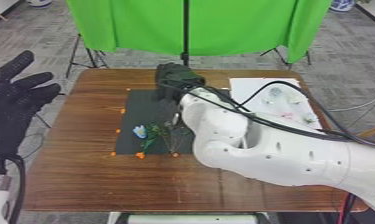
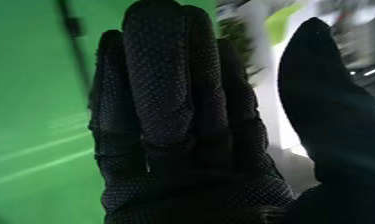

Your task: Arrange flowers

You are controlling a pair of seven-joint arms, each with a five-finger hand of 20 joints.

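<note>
Clock positions are read from the right hand (image 1: pixel 179 77), with twelve o'clock pointing away from the robot. The right hand lies over the far edge of the dark mat (image 1: pixel 137 102); its height above the table is hard to judge. It is open: in the right wrist view the fingers (image 2: pixel 157 90) run straight and close together, the thumb (image 2: pixel 312 75) standing well apart. At about seven o'clock, on the mat, lies a blue flower (image 1: pixel 140 131); just beside it, nearer six, are thin green stems (image 1: pixel 172 137). Small orange markers (image 1: pixel 140 155) dot the mat's border. At about four o'clock a white sheet (image 1: pixel 244 86) bears several pale blossoms (image 1: pixel 275 91) and a small pink one (image 1: pixel 286 116), set apart from one another. Mat and sheet both rest on the brown wooden table (image 1: pixel 77 175). At nine o'clock, past the table's edge, the left hand (image 1: pixel 15 102) is raised, open, its fingers spread. At twelve, beyond the table, hangs a green backdrop (image 1: pixel 246 30) with a black pole (image 1: pixel 186 30) before it.
</note>
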